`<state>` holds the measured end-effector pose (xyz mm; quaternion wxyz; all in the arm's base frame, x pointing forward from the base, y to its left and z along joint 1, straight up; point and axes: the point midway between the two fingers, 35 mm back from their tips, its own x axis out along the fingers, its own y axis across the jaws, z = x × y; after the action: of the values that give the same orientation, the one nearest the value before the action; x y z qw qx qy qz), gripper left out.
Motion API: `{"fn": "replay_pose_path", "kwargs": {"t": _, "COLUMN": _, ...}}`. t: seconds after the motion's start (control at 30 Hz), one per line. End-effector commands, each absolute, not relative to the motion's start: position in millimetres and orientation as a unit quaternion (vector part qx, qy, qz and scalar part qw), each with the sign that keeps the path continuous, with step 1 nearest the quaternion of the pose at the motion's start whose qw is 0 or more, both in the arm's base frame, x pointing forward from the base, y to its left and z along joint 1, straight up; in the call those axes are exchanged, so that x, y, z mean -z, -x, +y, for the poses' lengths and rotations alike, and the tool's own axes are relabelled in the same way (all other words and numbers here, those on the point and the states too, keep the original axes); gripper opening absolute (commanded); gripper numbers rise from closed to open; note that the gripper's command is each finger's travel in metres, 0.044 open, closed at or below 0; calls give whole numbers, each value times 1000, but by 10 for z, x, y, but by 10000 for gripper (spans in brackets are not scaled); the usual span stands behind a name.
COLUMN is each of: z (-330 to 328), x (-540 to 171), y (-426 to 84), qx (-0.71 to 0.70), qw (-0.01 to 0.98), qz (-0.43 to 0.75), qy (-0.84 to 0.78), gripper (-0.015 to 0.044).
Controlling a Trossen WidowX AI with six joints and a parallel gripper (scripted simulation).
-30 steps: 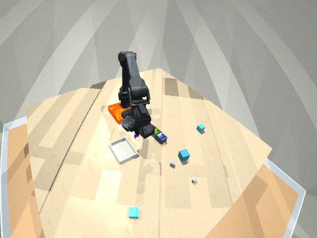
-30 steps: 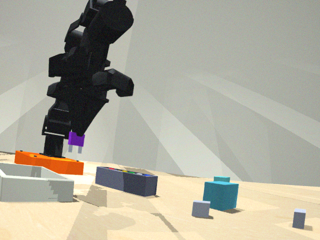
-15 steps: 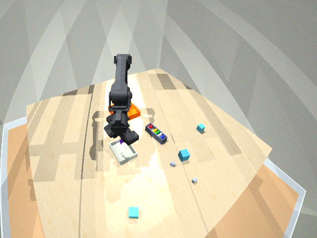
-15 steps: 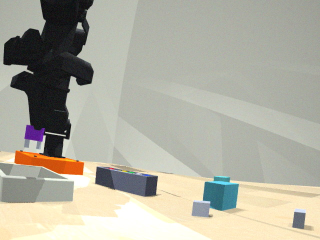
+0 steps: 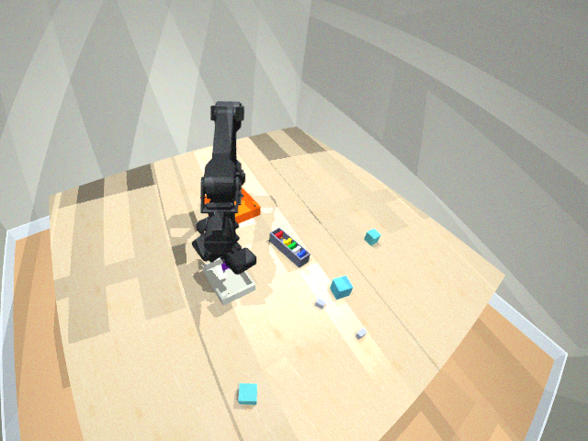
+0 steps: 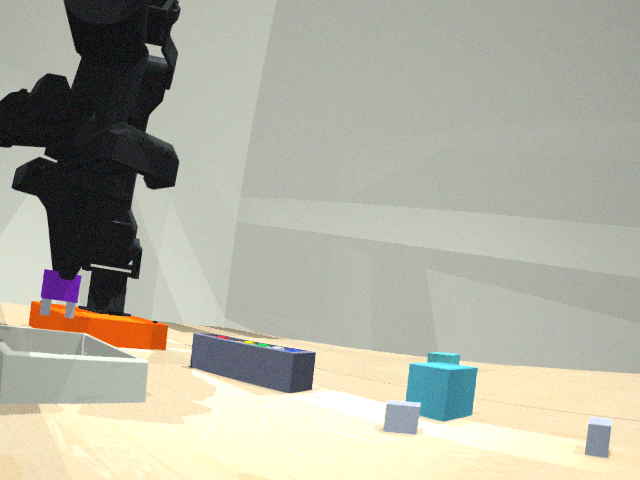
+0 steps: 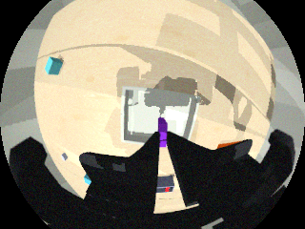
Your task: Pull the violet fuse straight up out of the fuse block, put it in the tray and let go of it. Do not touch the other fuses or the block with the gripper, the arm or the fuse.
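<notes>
Your black parallel-jaw gripper [image 6: 61,276] is clamped nearly shut on the small violet blade fuse [image 6: 61,287], which hangs upright, its two grey prongs pointing down. The relation that matters: the shallow white square tray [image 5: 237,288] lies directly below the fuse. In the wrist view the fuse sits over the tray's floor, near its middle. You judge the next move a straight descent, then release. The dark grey fuse block [image 5: 289,247] stands well apart, to the right.
</notes>
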<state>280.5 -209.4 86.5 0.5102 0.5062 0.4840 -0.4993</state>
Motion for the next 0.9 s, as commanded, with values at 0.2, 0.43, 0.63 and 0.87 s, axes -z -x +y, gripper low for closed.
{"fn": "replay_pose_path", "kwargs": {"t": 0.2, "z": -2095, "x": -680, "y": -2797, "qx": 499, "qw": 510, "qz": 487, "qy": -504, "gripper": 0}}
{"fn": "replay_pose_path", "kwargs": {"t": 0.43, "z": -2094, "x": -625, "y": -2796, "qx": 499, "qw": 510, "qz": 487, "qy": -504, "gripper": 0}}
{"fn": "replay_pose_path", "kwargs": {"t": 0.63, "z": -2092, "x": -656, "y": -2803, "qx": 499, "qw": 509, "qz": 485, "qy": -506, "gripper": 157}}
{"fn": "replay_pose_path", "kwargs": {"t": 0.87, "z": -2093, "x": -685, "y": -2803, "qx": 499, "qw": 509, "qz": 485, "qy": -506, "gripper": 330}}
